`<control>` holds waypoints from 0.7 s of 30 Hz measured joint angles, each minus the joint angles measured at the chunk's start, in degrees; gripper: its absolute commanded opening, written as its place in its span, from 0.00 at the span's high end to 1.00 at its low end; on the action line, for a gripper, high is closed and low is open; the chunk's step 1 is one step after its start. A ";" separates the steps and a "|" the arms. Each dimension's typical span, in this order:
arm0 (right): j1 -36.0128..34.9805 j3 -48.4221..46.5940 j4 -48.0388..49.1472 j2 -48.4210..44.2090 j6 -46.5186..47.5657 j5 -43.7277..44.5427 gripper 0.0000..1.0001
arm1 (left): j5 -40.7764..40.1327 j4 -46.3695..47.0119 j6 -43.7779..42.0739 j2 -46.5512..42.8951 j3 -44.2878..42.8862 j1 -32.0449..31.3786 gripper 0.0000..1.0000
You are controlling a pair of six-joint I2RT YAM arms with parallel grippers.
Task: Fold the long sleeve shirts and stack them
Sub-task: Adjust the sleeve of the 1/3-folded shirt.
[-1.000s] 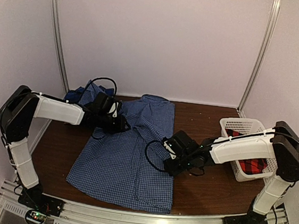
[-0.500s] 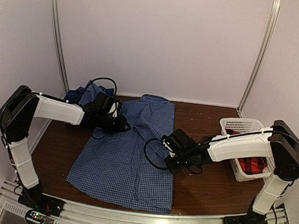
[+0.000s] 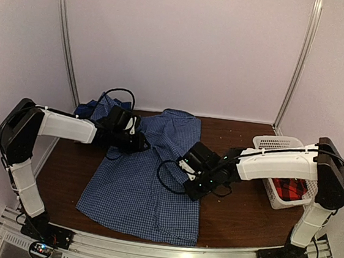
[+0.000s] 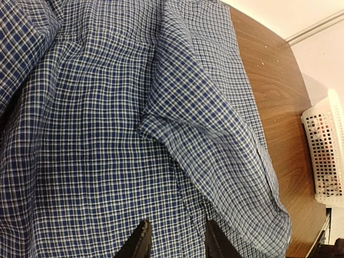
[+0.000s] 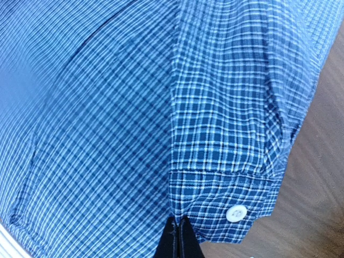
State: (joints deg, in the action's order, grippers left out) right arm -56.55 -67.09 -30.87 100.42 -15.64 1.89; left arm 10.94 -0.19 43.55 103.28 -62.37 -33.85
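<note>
Near table (image 3: pixel 230 218) centre | right pincer (image 5: pixel 179 236), clenched on cuff (image 5: pixel 220 207) of blue-and-white shirt (image 3: pixel 134 193), is carrying it further left | sleeve fold progressing | left pincer (image 4: pixel 177 232) released.

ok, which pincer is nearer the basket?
Right. The right pincer is at the shirt's right edge, on the basket's side; the left pincer is over the shirt's upper middle.
</note>
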 measured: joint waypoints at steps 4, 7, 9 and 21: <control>-4.13 -1.05 -3.41 1.20 -1.33 -4.83 1.00 | 0.48 0.00 -0.37 -0.11 -0.50 -0.02 0.65; -6.45 -1.33 -4.33 2.73 -2.89 -8.15 0.97 | 1.09 -0.17 -0.59 -0.11 -1.25 -0.02 0.65; -6.97 -1.38 -4.76 3.39 -4.00 -9.68 0.89 | 1.53 -0.22 -0.59 -0.09 -1.51 -0.02 0.65; 5.53 -7.41 -2.78 0.11 -7.72 -15.39 0.49 | 5.38 -0.09 -0.35 5.20 -4.83 0.00 0.66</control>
State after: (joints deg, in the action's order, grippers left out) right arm -51.03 -74.50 -33.65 100.53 -23.35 -13.50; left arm 16.32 -0.27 43.20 108.49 -67.20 -33.85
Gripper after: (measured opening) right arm 0.507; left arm 0.342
